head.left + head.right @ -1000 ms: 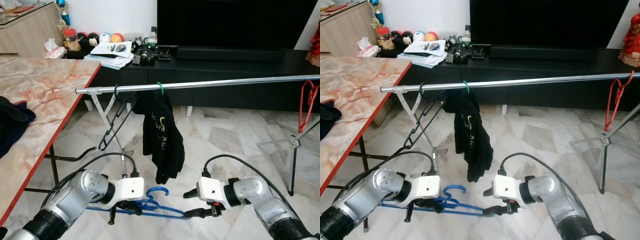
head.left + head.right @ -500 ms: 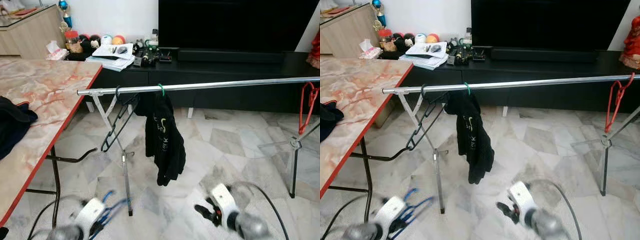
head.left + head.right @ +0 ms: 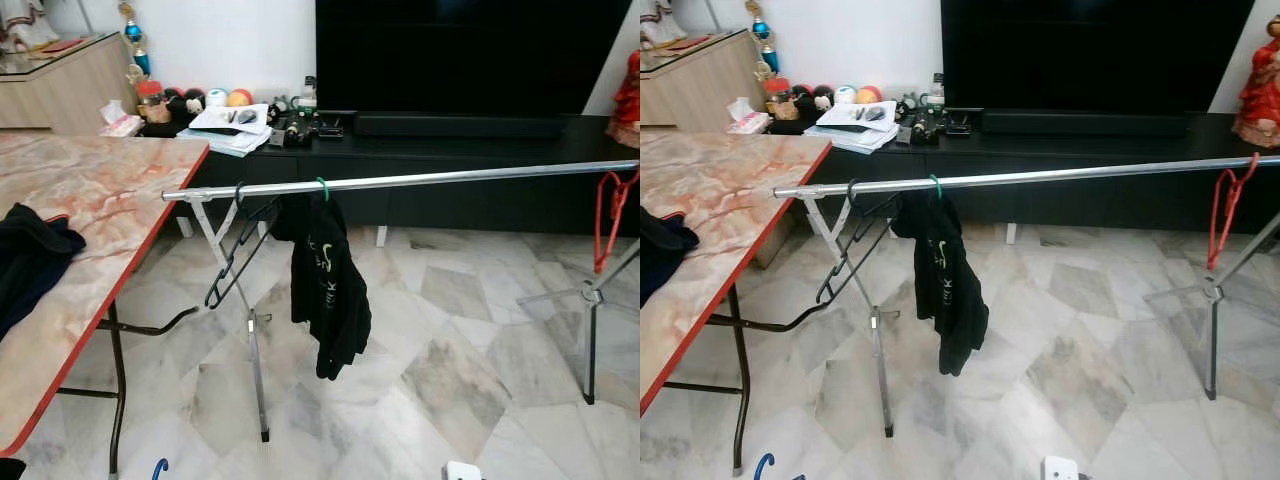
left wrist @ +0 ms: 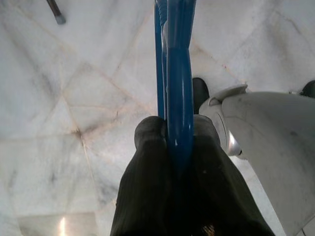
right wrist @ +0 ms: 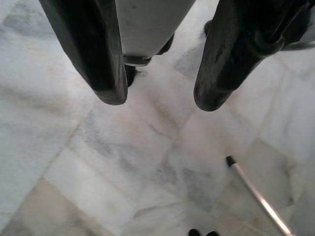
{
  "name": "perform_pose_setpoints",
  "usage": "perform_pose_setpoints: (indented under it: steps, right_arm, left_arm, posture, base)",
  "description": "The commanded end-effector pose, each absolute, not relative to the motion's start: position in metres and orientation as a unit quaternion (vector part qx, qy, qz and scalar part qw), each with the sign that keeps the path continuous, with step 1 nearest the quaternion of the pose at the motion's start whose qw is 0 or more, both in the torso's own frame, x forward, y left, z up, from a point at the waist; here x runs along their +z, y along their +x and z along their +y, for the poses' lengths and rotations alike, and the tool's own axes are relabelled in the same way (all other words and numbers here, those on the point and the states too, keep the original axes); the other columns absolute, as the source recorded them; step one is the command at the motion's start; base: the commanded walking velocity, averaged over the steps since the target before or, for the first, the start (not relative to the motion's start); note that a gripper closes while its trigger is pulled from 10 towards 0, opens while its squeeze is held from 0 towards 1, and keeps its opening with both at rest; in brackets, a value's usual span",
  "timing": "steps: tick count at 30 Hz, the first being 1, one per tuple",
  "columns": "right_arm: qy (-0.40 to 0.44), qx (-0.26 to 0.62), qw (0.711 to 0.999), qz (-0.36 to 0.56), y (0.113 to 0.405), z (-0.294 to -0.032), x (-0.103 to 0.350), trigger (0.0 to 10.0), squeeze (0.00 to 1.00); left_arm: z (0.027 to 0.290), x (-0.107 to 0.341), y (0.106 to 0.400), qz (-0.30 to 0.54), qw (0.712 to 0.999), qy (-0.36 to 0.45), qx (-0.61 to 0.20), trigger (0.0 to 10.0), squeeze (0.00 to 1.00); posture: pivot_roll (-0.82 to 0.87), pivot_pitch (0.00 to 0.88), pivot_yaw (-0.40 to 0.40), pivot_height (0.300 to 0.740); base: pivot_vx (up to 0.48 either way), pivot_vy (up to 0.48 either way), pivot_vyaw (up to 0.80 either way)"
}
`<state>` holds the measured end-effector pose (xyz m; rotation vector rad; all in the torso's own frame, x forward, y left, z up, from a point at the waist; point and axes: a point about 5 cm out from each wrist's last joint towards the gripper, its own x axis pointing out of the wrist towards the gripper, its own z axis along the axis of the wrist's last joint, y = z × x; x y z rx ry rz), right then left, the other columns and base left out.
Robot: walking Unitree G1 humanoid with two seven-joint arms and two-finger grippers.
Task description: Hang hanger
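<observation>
At about table-top height, left pincer [image 4: 174,132] clamps blue hanger [image 4: 176,73]; right pincer [image 5: 157,98] gapes wide, holding nothing.

Hanger carried, its hook tip just showing [image 3: 160,468] near the bench's [image 3: 90,190] near corner. Farther off, the silver rail [image 3: 450,178] already bears a black hanger [image 3: 232,255], a black garment [image 3: 328,290] and a red hanger [image 3: 608,215]. Judged mid-carry: next, raise the hook over a bare stretch of rail.

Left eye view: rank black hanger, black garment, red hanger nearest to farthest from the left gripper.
From the left gripper, low left:
1. Empty black hanger, left end of silver rail.
2. Black garment, just right of it.
3. Red hanger, rail's far right end.
</observation>
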<state>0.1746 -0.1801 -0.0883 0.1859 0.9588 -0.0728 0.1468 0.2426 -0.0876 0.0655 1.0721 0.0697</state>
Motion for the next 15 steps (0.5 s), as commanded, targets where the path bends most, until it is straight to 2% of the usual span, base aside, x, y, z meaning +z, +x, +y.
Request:
perform_pose_setpoints:
  steps: [1, 8, 15]
  right_arm:
    - [0.076, -0.038, 0.881, 0.465, 0.1729, -0.1840, -0.0888, 10.0, 0.00]
    - [0.075, -0.042, 0.884, 0.460, 0.1730, -0.1857, -0.0884, 10.0, 0.00]
    - [0.077, -0.058, 0.882, 0.461, 0.1701, -0.1884, -0.0894, 10.0, 0.00]
  left_arm:
    - [0.2424, -0.0853, 0.1533, 0.500, 0.865, 0.031, 0.036, 10.0, 0.00]
    - [0.2393, -0.0837, 0.1597, 0.496, 0.867, 0.037, 0.023, 10.0, 0.00]
    - [0.2336, -0.0882, 0.1528, 0.504, 0.863, 0.034, 0.018, 10.0, 0.00]
  posture:
    - [-0.01, 0.035, 0.050, 0.740]
    - [-0.01, 0.039, 0.051, 0.740]
    - [-0.01, 0.042, 0.049, 0.740]
  base:
    - [0.000, -0.431, 0.00]
    - [0.000, -0.429, 0.00]
    - [0.000, -0.429, 0.00]
